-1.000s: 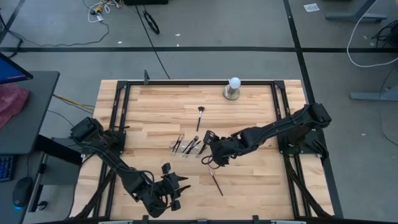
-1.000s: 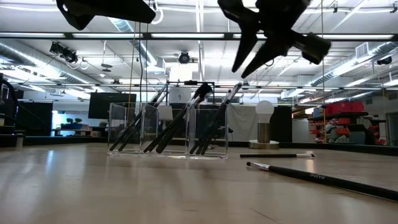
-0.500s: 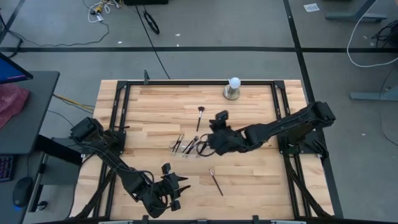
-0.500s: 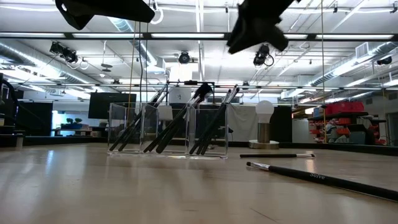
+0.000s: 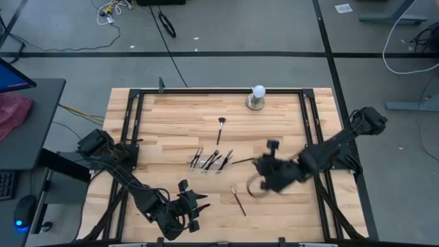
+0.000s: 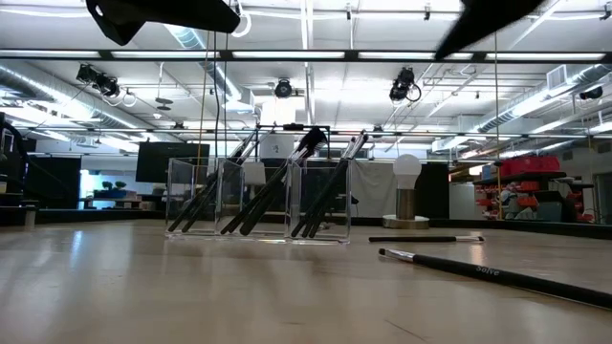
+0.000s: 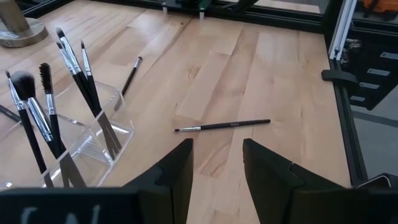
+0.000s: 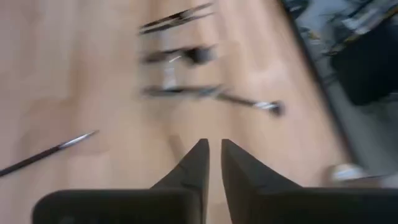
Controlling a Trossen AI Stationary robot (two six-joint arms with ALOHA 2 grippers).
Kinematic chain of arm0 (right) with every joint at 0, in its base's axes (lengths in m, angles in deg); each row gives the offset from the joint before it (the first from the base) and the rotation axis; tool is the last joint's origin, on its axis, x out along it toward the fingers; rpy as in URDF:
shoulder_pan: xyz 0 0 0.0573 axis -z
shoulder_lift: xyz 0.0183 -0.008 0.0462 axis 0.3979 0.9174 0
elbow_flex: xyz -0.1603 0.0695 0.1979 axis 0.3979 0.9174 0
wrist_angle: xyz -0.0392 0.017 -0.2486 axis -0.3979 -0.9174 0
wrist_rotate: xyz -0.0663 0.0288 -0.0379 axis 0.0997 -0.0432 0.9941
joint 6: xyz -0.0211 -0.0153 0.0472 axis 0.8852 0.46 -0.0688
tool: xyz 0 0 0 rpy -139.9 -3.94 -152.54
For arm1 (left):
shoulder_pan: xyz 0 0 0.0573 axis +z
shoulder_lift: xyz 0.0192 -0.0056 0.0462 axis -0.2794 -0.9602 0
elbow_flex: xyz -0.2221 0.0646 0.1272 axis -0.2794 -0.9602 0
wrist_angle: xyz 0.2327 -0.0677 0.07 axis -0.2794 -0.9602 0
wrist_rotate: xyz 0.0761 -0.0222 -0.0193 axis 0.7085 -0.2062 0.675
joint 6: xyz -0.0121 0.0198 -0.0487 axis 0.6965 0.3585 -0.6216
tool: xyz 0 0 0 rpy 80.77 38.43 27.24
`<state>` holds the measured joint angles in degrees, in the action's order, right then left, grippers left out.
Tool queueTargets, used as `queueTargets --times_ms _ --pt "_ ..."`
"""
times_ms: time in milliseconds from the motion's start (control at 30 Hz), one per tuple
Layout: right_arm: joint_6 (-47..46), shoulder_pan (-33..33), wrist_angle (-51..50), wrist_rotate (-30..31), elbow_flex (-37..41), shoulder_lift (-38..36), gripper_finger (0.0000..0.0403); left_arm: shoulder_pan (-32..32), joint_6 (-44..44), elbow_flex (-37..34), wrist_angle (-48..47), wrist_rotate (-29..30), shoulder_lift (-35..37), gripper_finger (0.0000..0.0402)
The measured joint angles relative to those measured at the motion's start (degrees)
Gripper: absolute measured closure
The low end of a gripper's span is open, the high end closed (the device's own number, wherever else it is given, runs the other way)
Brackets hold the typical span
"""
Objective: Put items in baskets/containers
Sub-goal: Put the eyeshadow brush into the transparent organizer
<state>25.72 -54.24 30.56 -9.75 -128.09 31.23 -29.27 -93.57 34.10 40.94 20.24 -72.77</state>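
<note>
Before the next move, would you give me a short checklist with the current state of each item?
1. Loose brushes all put away: not ok. Three lie on the table; the others are beyond the holder and just right of it.
2. Clear holder upright: ok, with brushes leaning in it.
3. Left gripper open and empty: ok. It waits at the near edge.
4. Right gripper lined up on a loose brush: not ok. It is raised off the table, right of the holder.
5. Bulb out of the way: ok, at the far edge.
</note>
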Motion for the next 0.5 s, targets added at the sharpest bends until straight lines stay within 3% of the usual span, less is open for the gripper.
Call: queueTargets --times_ms 133,300,400,500 --pt "-8.3 -8.4 12.1 -1.3 8.6 0.5 0.0385 0.1 0.1 0.0 0.0 0.4 0.0 0.0262" --pt "-9.7 -13.8 45.7 -15.7 21.7 3.4 0.0399 0.6 0.1 0.0 0.1 1.5 0.0 0.0262" --pt "-9.3 -14.4 63.4 -17.4 27.7 6.9 0.0383 1.0 0.1 0.0 0.2 1.6 0.0 0.0262" --pt "-9.5 -14.1 67.1 -16.3 28.2 10.5 0.0338 1.3 0.2 0.0 0.2 1.6 0.0 0.0262"
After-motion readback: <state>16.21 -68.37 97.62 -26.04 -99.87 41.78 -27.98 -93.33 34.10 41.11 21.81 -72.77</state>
